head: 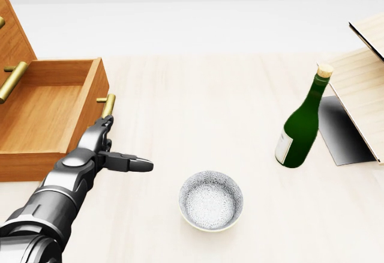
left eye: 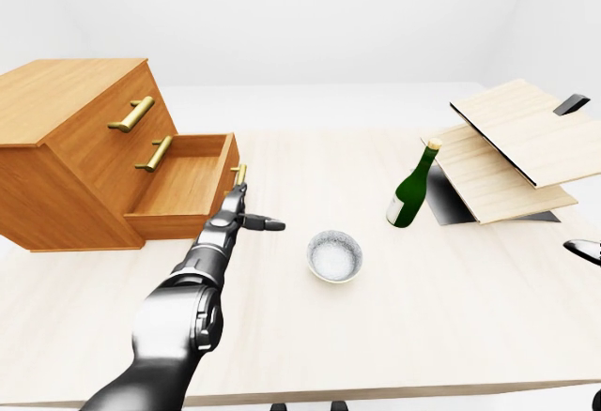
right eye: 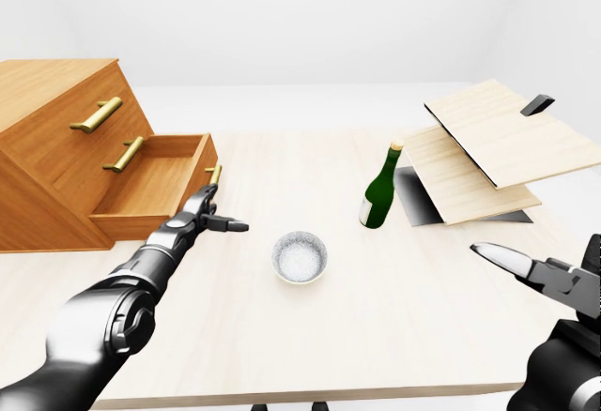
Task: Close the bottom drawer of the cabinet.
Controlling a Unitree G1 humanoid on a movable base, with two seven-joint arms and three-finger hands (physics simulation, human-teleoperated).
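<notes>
Here the bottom drawer [left eye: 183, 186] of the wooden cabinet [left eye: 66, 139] is seen pulled out at the left of the tabletop [left eye: 423, 298]. The left hand [head: 108, 146] is held just beside the drawer's brass handle [head: 107, 105], fingers spread open, nothing gripped; contact cannot be told. The right hand [right eye: 540, 280] is seen at the right-eye view's lower right, fingers open and empty. A bowl [head: 211, 201] and a green bottle [head: 302, 125] are placed on the tabletop, well apart.

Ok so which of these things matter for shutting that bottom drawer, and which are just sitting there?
Matter:
bottom drawer, pulled out
its brass handle
cabinet
left hand, open, by the drawer's face

Just sitting there:
green bottle
bowl
leaning wooden boards
right hand, off to the right
</notes>
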